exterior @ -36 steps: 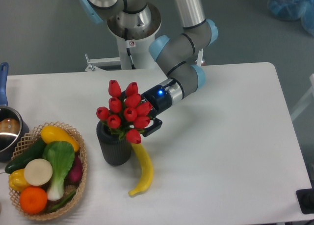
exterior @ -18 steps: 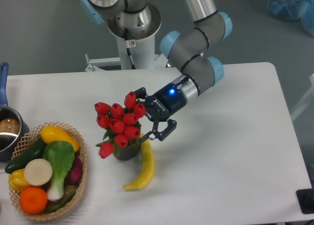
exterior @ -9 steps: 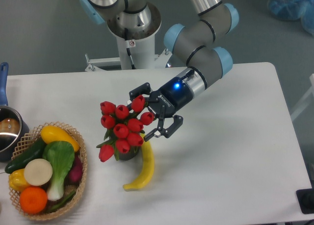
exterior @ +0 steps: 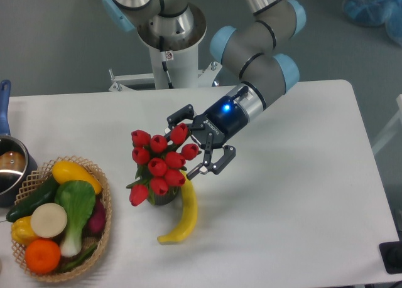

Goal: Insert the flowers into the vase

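The flowers (exterior: 158, 163), a bunch of red tulip buds with green leaves, stand in the vase (exterior: 163, 197). The buds cover nearly all of the vase; only a strip of its dark lower side shows under them. One bud droops to the lower left. My gripper (exterior: 186, 145) is open, with its two black fingers (exterior: 207, 167) spread wide just right of the bunch. It holds nothing. I cannot tell whether the upper finger touches the nearest bud.
A yellow banana (exterior: 181, 219) lies against the vase's right side. A wicker basket (exterior: 104, 216) with toy vegetables and fruit sits at the front left. A blue-handled metal pot (exterior: 7, 164) is at the left edge.
Two seconds ago the gripper held the vase, with the bunch already in it. The vase was then set down with the bunch in it, the gripper opened and drew back up and right. The banana shifted a little.
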Robot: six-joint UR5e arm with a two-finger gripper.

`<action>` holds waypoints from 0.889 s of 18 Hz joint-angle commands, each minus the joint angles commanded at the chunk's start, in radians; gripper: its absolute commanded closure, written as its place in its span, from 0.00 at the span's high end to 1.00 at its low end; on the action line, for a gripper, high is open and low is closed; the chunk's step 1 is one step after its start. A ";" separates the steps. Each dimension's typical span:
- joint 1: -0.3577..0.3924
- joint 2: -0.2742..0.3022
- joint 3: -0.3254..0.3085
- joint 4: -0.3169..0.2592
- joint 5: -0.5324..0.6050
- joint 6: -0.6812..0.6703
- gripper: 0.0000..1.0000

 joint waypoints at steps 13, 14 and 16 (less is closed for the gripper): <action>0.011 0.072 -0.035 -0.003 0.264 -0.052 1.00; 0.020 0.089 -0.032 -0.003 0.308 -0.064 1.00; 0.038 0.138 -0.023 -0.003 0.395 -0.089 1.00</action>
